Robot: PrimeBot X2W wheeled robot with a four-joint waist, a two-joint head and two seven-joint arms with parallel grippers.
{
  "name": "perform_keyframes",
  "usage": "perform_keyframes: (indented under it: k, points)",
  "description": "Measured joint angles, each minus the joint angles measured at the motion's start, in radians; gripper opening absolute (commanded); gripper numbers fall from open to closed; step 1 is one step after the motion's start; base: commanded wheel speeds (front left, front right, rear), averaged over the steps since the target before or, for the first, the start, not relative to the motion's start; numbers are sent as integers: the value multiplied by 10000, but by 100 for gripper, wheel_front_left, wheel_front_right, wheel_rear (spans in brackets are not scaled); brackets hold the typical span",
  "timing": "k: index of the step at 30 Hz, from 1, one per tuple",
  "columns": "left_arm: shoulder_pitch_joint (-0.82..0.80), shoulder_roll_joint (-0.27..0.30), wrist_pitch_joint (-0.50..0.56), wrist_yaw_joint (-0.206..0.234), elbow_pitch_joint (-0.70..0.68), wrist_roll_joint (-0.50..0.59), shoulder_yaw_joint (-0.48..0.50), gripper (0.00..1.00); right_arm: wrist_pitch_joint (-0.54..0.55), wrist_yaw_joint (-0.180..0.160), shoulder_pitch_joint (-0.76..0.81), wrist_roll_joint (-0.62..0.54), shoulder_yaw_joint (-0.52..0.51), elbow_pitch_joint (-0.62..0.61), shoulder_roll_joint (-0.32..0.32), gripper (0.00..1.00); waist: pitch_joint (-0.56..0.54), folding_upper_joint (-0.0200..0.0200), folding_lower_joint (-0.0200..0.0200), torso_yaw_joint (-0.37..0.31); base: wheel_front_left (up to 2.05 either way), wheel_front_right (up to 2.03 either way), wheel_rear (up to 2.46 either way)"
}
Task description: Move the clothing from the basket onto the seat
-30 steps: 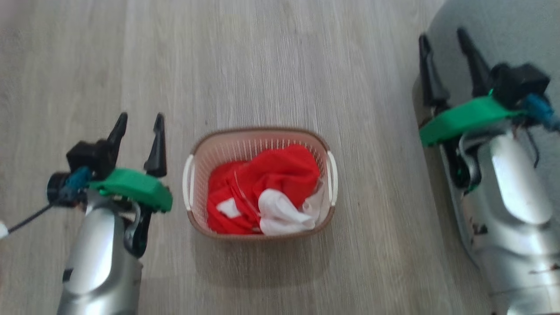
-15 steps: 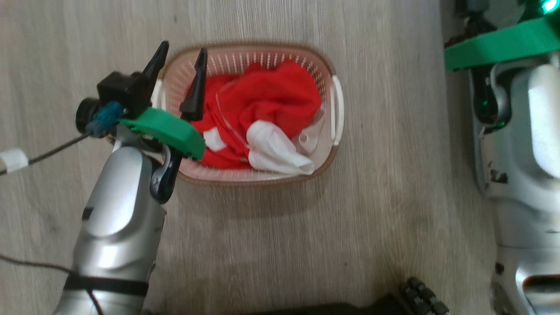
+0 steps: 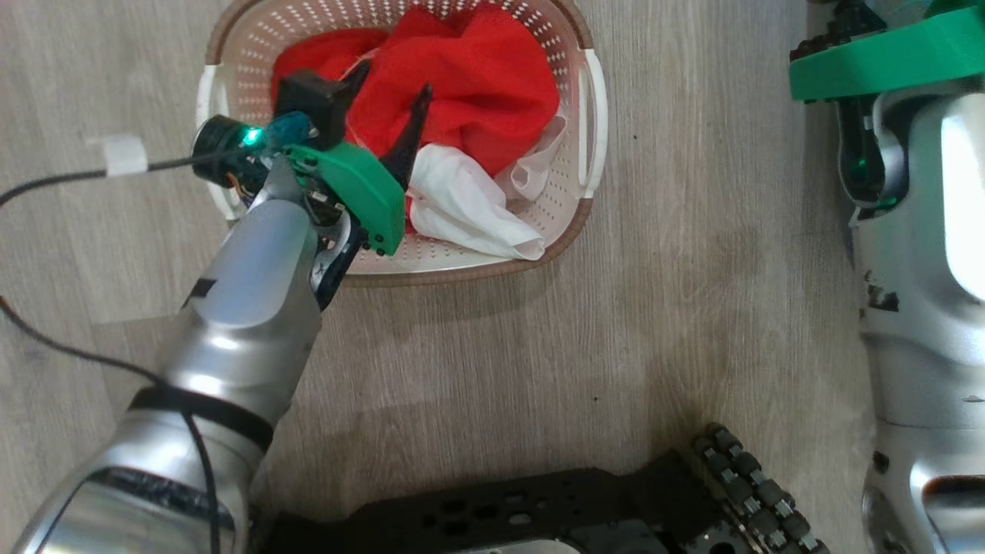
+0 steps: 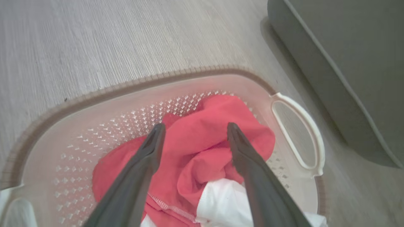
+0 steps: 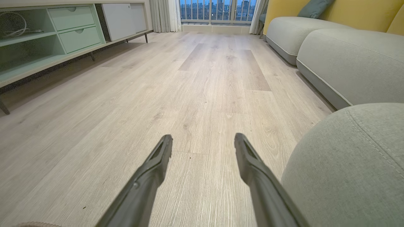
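Hovering over red clothing [image 4: 202, 157] in basket [image 4: 94, 110], left gripper [image 4: 195, 126] spread, perhaps touching

Cream perforated plastic basket [image 3: 594, 123] sits on pale wood-plank floor [image 3: 692, 308], w/ red-and-white fabric clothing [image 3: 477, 85] heaped in it. L pincer [image 3: 392, 81] over basket's L half, above clothing. Grey-green upholstered seat [image 4: 347, 63] lies R of basket, w/ R pincer [image 5: 203, 140] over floor beside seat.

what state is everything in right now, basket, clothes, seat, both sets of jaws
basket: upright on floor, loaded
red clothing: bunched in basket
white clothing: crumpled in basket
seat: bare where visible
left gripper: jaws open over red clothing, empty
right gripper: jaws open, empty
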Motion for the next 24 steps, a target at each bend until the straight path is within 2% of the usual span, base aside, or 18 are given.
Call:
perform_keyframes:
  k: [5, 13, 18, 24]
  points:
    - [-715, 6, 0, 0, 1091, -217, -1218, 100, 0, 0, 0, -75, 81, -150, 8, 100, 215, 0, -2, -165, 0, 0, 0]
    - [-1879, 6, -2, 0, 1363, -408, -3150, 100, 0, 0, -121, -71, 201, -336, 88, 100, 651, 0, -1, -495, 0, 0, 0]
    - [-2522, 31, -44, 0, 1894, 257, -4063, 100, 0, 0, -263, -29, 322, -579, 190, 100, 983, 0, 0, -727, 0, 0, 0]
    - [-2967, 380, -44, 6, 2433, 805, -4516, 100, 0, 0, -299, 213, 485, -844, 203, 100, 1323, 0, 0, -1168, 0, 0, 0]
